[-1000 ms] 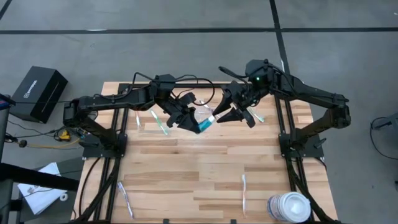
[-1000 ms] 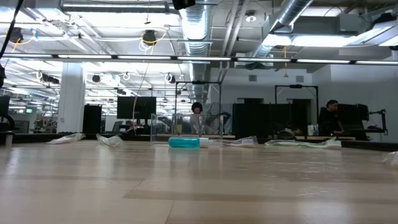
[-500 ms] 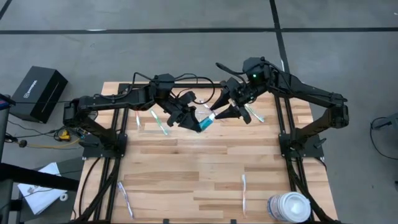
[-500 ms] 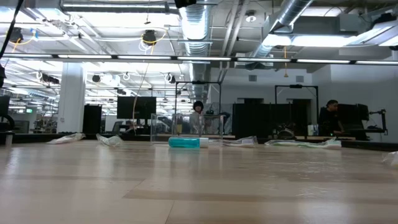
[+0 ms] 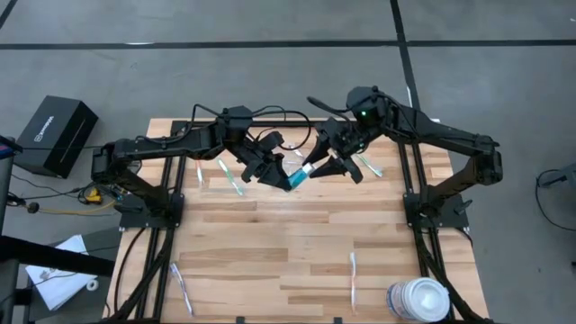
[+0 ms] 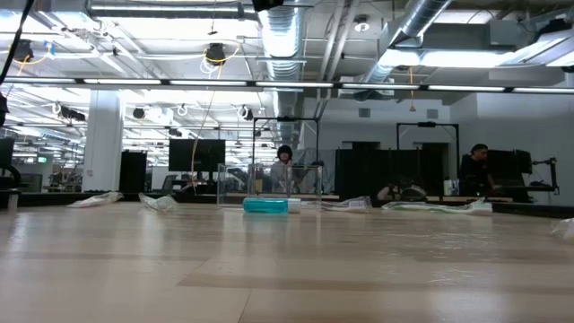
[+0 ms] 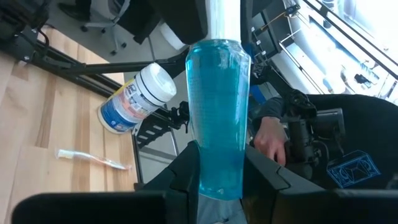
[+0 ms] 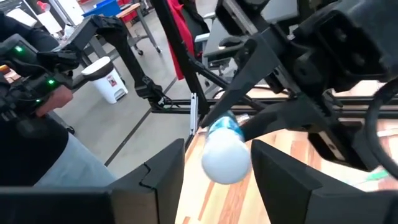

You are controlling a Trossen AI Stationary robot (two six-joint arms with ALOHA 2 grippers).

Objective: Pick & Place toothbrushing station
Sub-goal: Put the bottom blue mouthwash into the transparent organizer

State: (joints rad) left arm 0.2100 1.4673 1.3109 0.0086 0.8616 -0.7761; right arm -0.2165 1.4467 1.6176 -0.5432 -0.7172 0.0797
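Observation:
My left gripper [image 5: 274, 173] is shut on a blue-teal toothpaste tube [image 5: 295, 178] above the far middle of the table. The tube's white cap [image 8: 225, 163] points at my right gripper [image 5: 317, 168], which is open with one finger on each side of the cap and narrow gaps showing. A second teal tube [image 6: 265, 205] lies on the table by the clear container [image 6: 269, 184]. A green toothbrush [image 5: 232, 178] lies left of my left gripper, and a pale one [image 5: 369, 166] lies right of my right gripper. My left gripper pinches the tube's teal body near its flat end [image 7: 222, 177] between its two fingers [image 7: 186, 177]. The tube runs on along the fingers, cap end [image 7: 224, 18] away from the gripper. It is lifted clear of the table and slants toward my right gripper.
A large white round tub [image 5: 418, 300] stands at the near right corner. Toothbrushes lie at the near left [image 5: 180, 286], the near right [image 5: 353, 274] and the far left [image 5: 200, 171]. A black box [image 5: 56, 135] sits off the table's left. People show in the room beyond.
My right gripper has gone a little toward the table's left, closer to the cap of the tube that my left gripper holds. The tube and my left gripper have stayed where they were.

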